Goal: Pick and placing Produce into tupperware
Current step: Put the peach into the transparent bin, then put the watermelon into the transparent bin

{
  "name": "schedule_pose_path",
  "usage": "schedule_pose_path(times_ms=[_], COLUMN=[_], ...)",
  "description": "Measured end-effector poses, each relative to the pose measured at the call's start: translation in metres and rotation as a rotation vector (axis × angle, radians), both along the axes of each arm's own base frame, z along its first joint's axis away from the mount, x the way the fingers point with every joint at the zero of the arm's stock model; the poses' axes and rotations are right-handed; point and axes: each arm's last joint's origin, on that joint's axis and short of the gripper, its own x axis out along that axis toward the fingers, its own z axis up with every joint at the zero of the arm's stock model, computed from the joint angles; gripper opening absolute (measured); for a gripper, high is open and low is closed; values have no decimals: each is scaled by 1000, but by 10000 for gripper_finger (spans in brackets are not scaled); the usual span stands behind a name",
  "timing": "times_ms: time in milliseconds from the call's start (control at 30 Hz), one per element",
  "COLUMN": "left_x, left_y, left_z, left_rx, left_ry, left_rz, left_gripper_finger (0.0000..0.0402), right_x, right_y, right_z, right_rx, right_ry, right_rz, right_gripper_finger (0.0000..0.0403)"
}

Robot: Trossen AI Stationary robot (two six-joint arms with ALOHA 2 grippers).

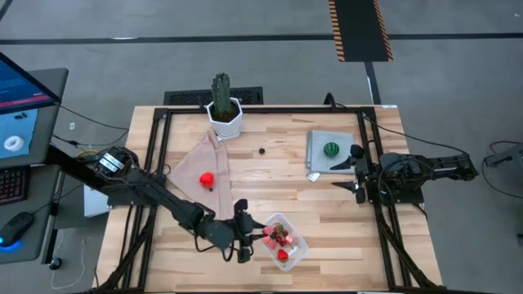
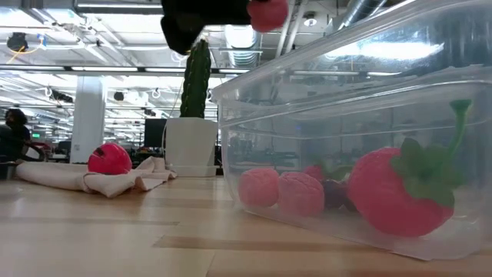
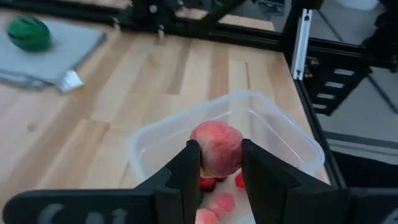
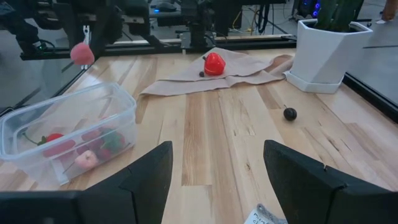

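The clear tupperware [image 1: 296,251] sits near the table's near edge and holds strawberry-like and pink pieces [image 2: 400,192]. My left gripper [image 1: 248,231] hovers above its left wall, shut on a pink-red round piece [image 3: 214,140]. A red tomato-like piece [image 1: 207,179] rests on a beige cloth [image 1: 192,167]. A dark berry [image 1: 261,150] lies on the bare wood. The green striped ball [image 1: 331,149] sits on a grey mat [image 1: 319,139]. My right gripper [image 1: 357,169] waits open by the mat's near right corner, touching nothing. My left gripper pinches the pink-red round piece [image 3: 217,163] between its two fingers [image 3: 189,168], one on each side. The fingers come level from the table's left. The piece is lifted clear, above the tupperware's rim [image 2: 254,81].
A tall green cactus in a white pot [image 1: 222,110] stands at the far edge by the cloth. Black frame rails [image 1: 159,155] run along the table's left and right sides. Bare wood lies between the cloth and the mat. A monitor [image 1: 20,106] stands off the table's left.
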Motion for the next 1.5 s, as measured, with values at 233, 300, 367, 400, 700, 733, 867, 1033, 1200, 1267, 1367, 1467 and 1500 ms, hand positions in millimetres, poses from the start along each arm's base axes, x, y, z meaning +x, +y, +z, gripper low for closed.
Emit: schedule_pose_path(times_ms=[233,300,367,400,700,733,867,1033,1200,1267,1367,1467,1500], left_x=[9,10,11,11,12,12,12,12,13,13,12,7,5], left_y=[17,21,23,24,24,23,22,22,22,19,12,5,3], left_z=[-3,-4,-5,-5,-4,-4,-2,-2,-1,2,9,12,13], left_rx=[-55,-66,-66,-67,-76,-75,-77,-71,-31,21,66,96,103], left_ry=[51,75,82,81,74,73,57,54,29,-8,-75,-75,-76], left_rz=[-51,-65,-61,-58,-71,-73,-80,-68,-72,-70,-106,-159,-172], left_gripper_finger=[95,95,95,95,95,97,115,155,187,195,199,200,200], right_x=[0,0,0,0,0,0,0,0,0,0,0,0,0], right_y=[0,0,0,0,0,0,0,0,0,0,0,0,0], right_z=[0,0,0,0,0,0,0,0,0,0,0,0,0], right_rx=[0,0,0,0,0,0,0,0,0,0,0,0,0], right_ry=[0,0,0,0,0,0,0,0,0,0,0,0,0], right_rz=[0,0,0,0,0,0,0,0,0,0,0,0,0], right_gripper_finger=[276,276,276,276,276,276,276,276,276,276,276,276,276])
